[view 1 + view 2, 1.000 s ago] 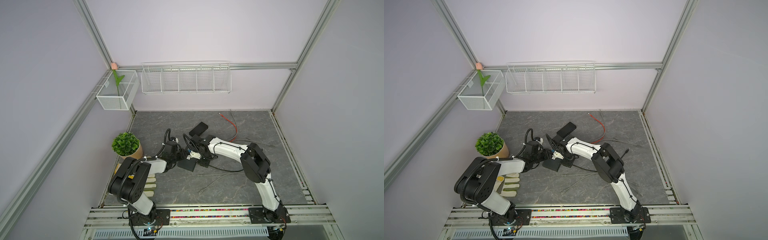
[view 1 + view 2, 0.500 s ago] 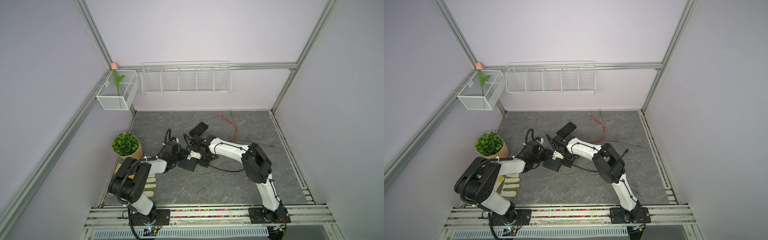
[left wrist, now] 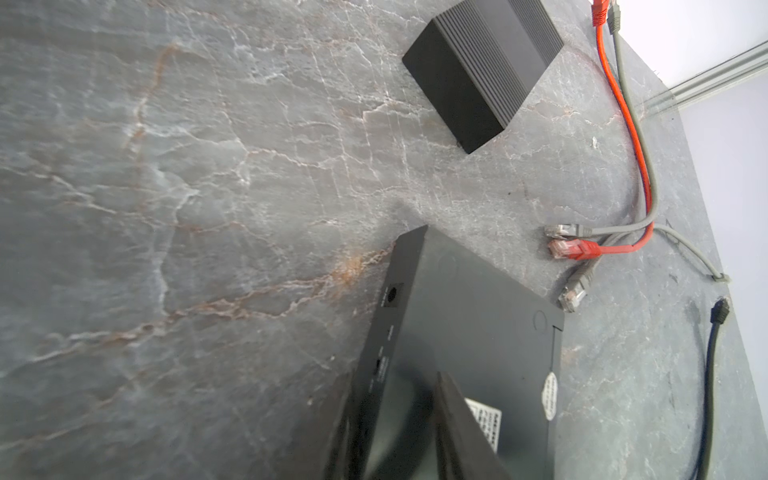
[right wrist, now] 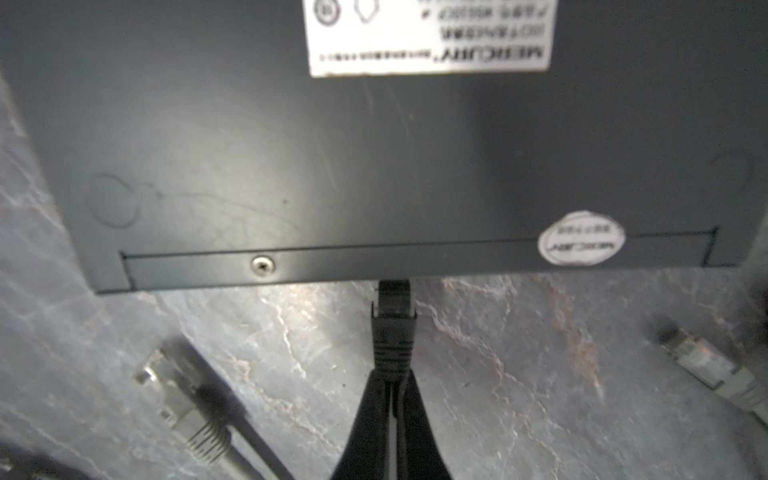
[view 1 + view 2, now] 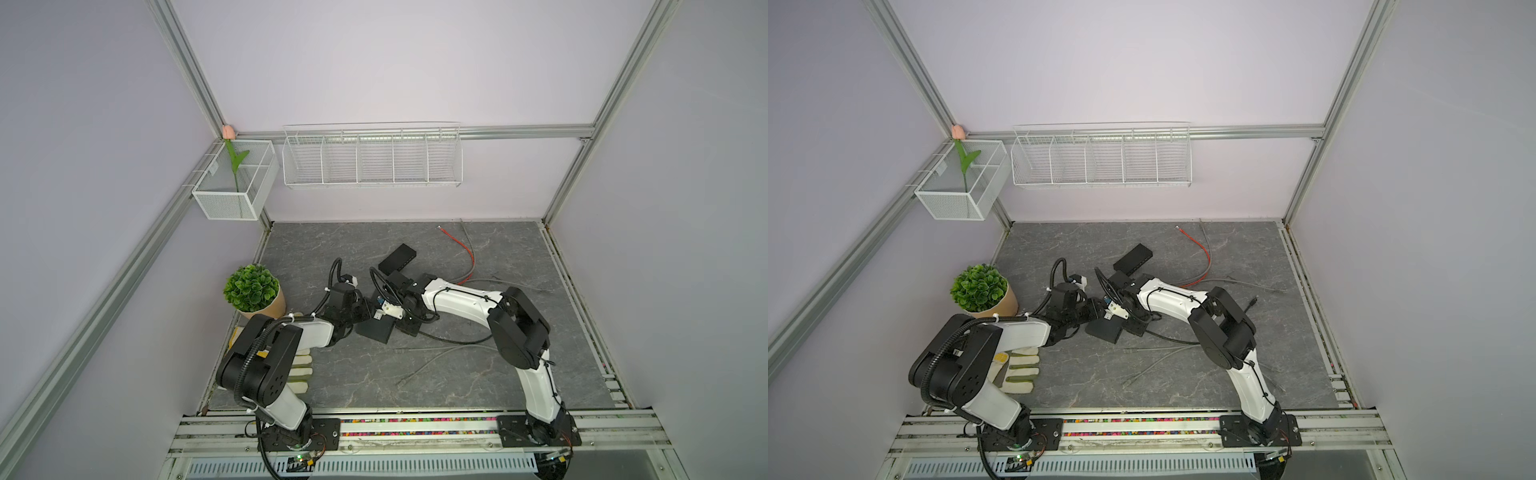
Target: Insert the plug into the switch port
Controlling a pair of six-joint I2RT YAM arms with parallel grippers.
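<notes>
A: Grey, veined stone-look counter (image 5: 357, 374), smooth lilac walls (image 5: 374, 62), aluminium rails (image 5: 519, 132).
B: Yes, and the right tool (image 4: 392, 382) pinches the ribbed black plug (image 4: 394, 316), nose at the edge of the flat matte switch (image 4: 374, 166); the left tool (image 3: 399, 399) clamps that switch.

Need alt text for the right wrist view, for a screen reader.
A black plug, pinched in shut jaws, meets the near edge of a black switch whose white label faces the camera; whether the plug is seated cannot be told. Two grey plugs lie loose on the grey stone table, one on each side.
</notes>
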